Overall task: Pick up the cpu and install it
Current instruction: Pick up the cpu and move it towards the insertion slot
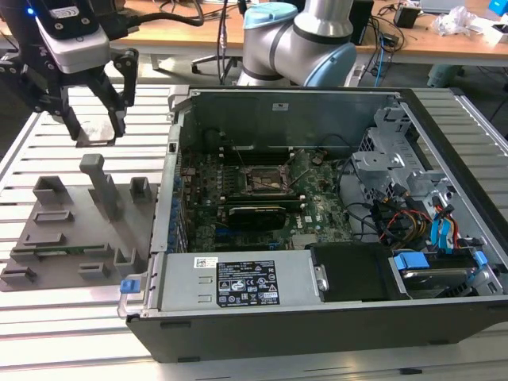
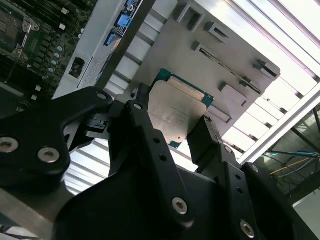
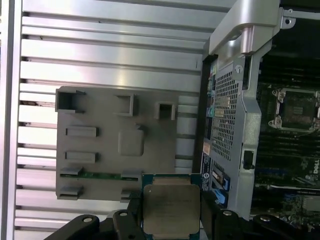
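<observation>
Gripper (image 1: 97,133) hanging outside open computer case (image 1: 333,317), off case's side on exterior view's left, over slatted counter (image 1: 48,333). Fingers (image 2: 145,135) clenching on cpu (image 2: 177,112), pinching two opposite edges, metal plate facing wrist cameras. Cpu sitting flat and square between fingers, seemingly lifted clear of grey fixture tray (image 3: 100,165) lying beside case. Cpu socket (image 1: 266,178) sitting inside case on motherboard, well apart from held chip.

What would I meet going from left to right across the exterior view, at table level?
Grey fixture tray → blue latch → printed label on the computer case → blue drive tab. The gripper, shut on the cpu, overlaps the tray's stretch, so it is left out.
</observation>
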